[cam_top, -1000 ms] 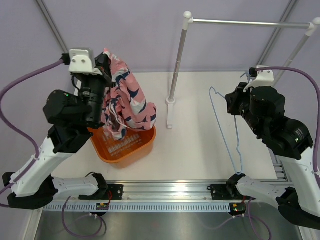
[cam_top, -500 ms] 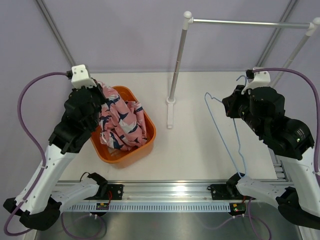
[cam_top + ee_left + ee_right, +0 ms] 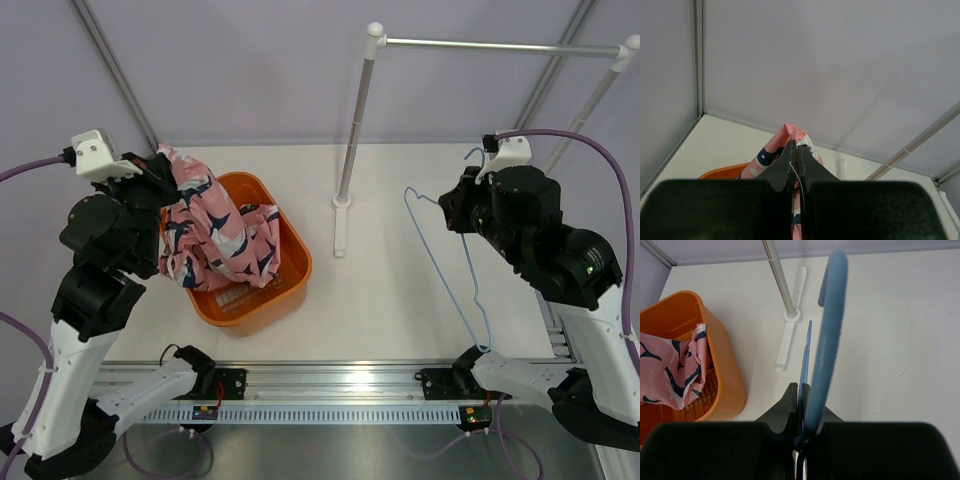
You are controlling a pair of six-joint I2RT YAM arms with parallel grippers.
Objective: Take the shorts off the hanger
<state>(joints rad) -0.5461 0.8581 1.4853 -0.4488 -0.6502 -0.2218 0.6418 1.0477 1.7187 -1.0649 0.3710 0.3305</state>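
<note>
Since the shorts [image 3: 215, 235] already hang free of the hanger [image 3: 827, 330], the step in hand looks like dropping them into the basket [image 3: 300, 255], and doing it well is mostly a matter of placement. At the far left, the left gripper [image 3: 796, 146] has its jaws pressed together on a top fold of the fabric, holding it above the basket's far left rim. From there the cloth drapes rightward and down into the basket, though a lobe on the left seems to hang outside the rim. I would carry the pinch right, over the basket's middle, then lower it so the fabric piles inside before the jaws part; letting go from this height and spot risks the cloth sliding over the left edge onto the table [image 3: 400, 300]. Further right stands the rail [image 3: 355, 120], well apart from the basket and no obstacle. On the right, the right gripper [image 3: 799, 390] pinches the bare hanger, which hangs over the table; it should hold there, away from the cloth.
</note>
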